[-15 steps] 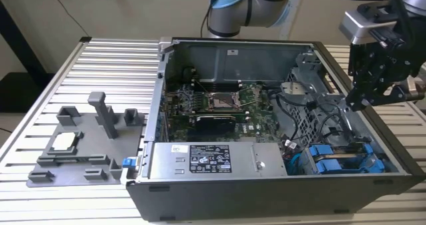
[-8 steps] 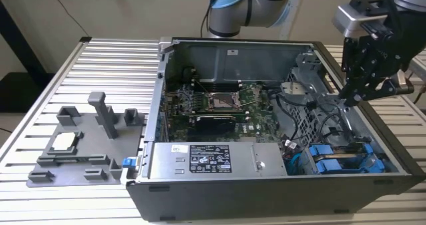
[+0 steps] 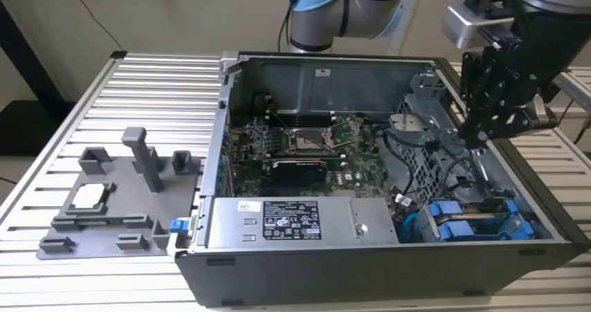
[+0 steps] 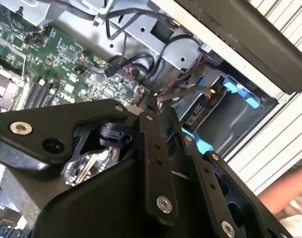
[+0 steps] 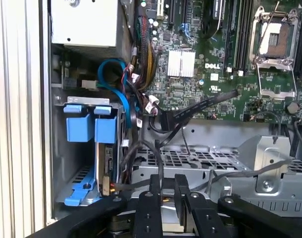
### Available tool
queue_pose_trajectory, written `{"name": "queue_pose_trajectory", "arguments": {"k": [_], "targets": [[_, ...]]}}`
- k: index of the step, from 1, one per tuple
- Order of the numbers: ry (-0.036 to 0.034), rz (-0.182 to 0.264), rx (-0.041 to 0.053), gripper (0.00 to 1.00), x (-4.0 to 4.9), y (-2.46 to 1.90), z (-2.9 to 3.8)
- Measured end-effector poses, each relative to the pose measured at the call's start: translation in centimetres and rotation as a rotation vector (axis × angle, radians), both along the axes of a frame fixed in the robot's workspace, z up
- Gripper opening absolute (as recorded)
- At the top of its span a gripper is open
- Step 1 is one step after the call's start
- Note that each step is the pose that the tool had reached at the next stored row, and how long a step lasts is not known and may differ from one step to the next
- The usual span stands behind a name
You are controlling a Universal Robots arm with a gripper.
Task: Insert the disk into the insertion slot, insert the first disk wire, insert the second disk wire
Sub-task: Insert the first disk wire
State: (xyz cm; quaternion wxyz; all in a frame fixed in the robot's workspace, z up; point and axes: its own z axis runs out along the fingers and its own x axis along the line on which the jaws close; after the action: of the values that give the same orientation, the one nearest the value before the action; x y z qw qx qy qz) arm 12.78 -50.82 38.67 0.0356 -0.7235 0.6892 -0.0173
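Note:
The open computer case [image 3: 218, 153] lies on the slatted table. At its front corner on the exterior view's right, two blue carrier frames [image 3: 466, 222] [image 5: 91, 128] [image 4: 237, 91] sit side by side in the drive bay. A silver-grey drive edge [image 5: 107, 166] shows under one of them. Which frame holds the disk I cannot tell. My gripper [image 3: 477, 138] [image 5: 167, 196] hangs over the case's right side, above the metal drive cage [image 5: 210, 158]. Its fingers [image 5: 154, 198] stand close together, with nothing held between them.
Loose black cables [image 3: 443, 167] cross the space between the motherboard [image 3: 295, 146] and the bay. The power supply [image 3: 295, 222] lies along the front wall. A grey fixture plate [image 3: 111, 194] with upright posts stands at the exterior view's left. A person's arm [image 4: 289, 191] is beside the case.

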Motion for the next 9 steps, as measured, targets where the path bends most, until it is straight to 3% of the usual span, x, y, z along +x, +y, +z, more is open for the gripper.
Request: {"name": "queue_pose_trajectory", "arguments": {"k": [6,9], "targets": [[0.0001,0.001,-0.0237,0.27,-1.40,1.04,0.00],[0.0000,0.002,-0.0325,0.27,-2.22,1.21,-0.01]]}}
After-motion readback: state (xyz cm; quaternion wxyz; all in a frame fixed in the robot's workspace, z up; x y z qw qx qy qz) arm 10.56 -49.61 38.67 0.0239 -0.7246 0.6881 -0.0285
